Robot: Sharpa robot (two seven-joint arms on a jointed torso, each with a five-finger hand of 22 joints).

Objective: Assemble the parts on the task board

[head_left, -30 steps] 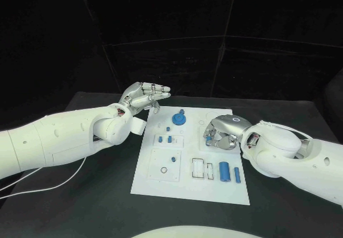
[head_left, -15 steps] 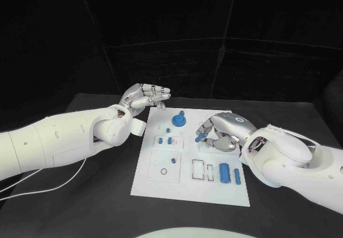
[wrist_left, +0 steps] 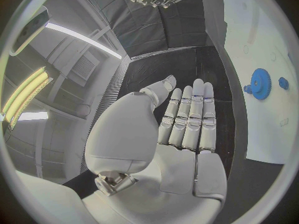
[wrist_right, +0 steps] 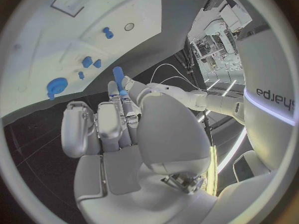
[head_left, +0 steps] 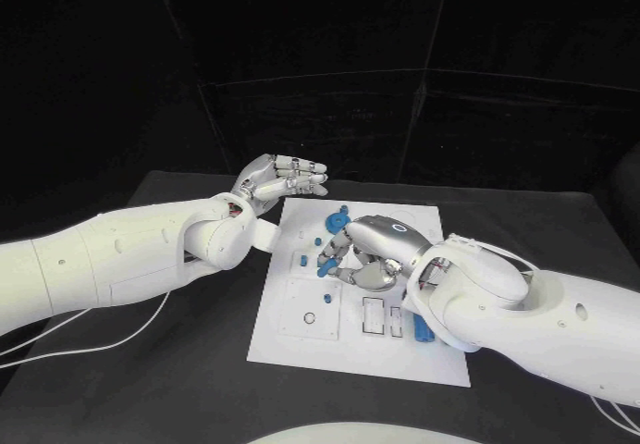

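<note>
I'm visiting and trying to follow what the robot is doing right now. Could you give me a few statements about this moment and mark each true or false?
1. The right hand holds a small blue part in its fingers. True.
2. The left hand grips the blue gear. False: it holds nothing, fingers held out together, beside the board's far left corner.
3. The task board is white and lies on a black table. True.
4. The right hand rests on the table, off the board. False: it hangs over the board's middle.

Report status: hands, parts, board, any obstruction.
Right hand pinches a blue part over the task board. Left hand open, raised beside the board. Nothing blocking.
</note>
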